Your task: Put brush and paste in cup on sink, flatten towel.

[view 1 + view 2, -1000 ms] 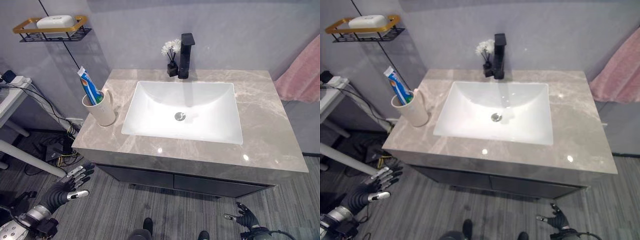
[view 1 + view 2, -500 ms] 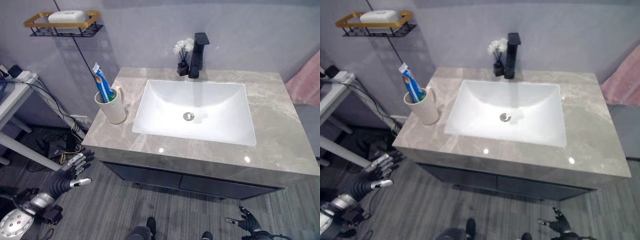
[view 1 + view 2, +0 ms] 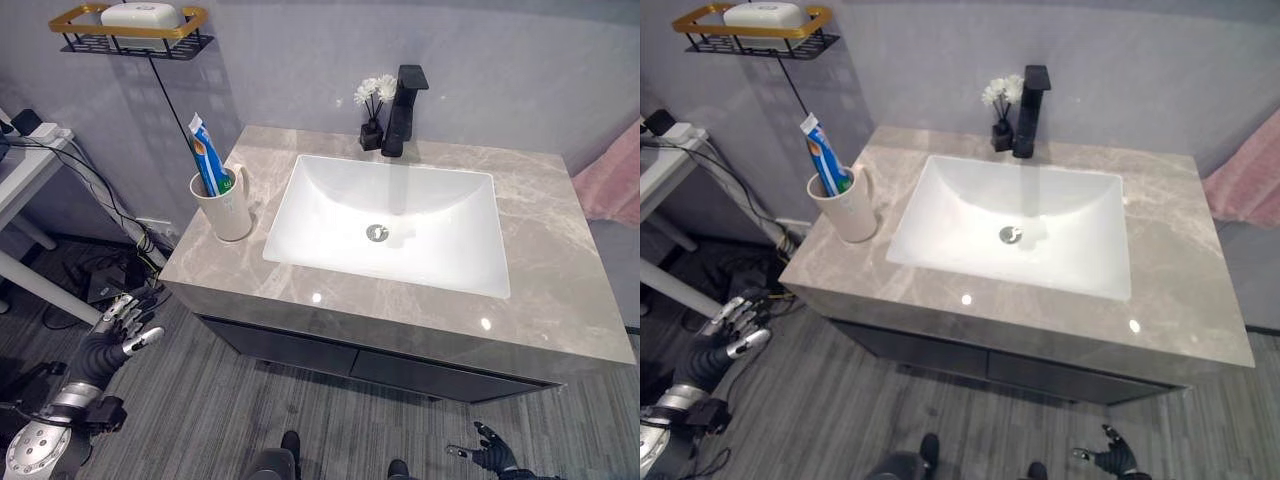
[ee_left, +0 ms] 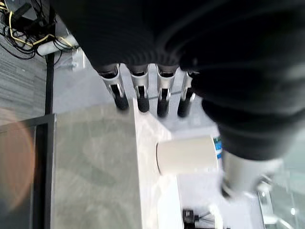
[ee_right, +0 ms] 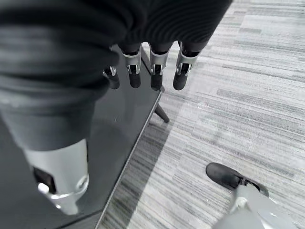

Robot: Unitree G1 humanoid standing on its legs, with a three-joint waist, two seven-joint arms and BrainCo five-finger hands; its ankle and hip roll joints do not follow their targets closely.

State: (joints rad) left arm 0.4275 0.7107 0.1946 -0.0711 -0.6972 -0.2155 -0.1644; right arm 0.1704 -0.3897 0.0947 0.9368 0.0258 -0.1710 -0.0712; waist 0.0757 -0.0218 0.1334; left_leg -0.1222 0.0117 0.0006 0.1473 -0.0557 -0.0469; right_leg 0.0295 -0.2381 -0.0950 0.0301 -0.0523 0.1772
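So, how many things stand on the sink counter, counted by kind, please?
Cup: 1
Toothpaste tube, standing in the cup: 1
Black faucet: 1
Small vase with white flowers: 1
Total: 4

The cup (image 3: 226, 205) stands on the counter (image 3: 560, 290) left of the sink (image 3: 395, 220), with the toothpaste (image 3: 205, 156) upright in it — the tap (image 3: 404, 96) and a small vase (image 3: 372, 130) sit behind the basin. A wall shelf (image 3: 130, 35) with soap (image 3: 140, 14) hangs up to my left, and the towel (image 3: 612, 178) hangs off to my right. My left hand (image 3: 122, 327) is low beside the counter's left front corner, my right hand (image 3: 487, 455) low before its right front — both apart from it.
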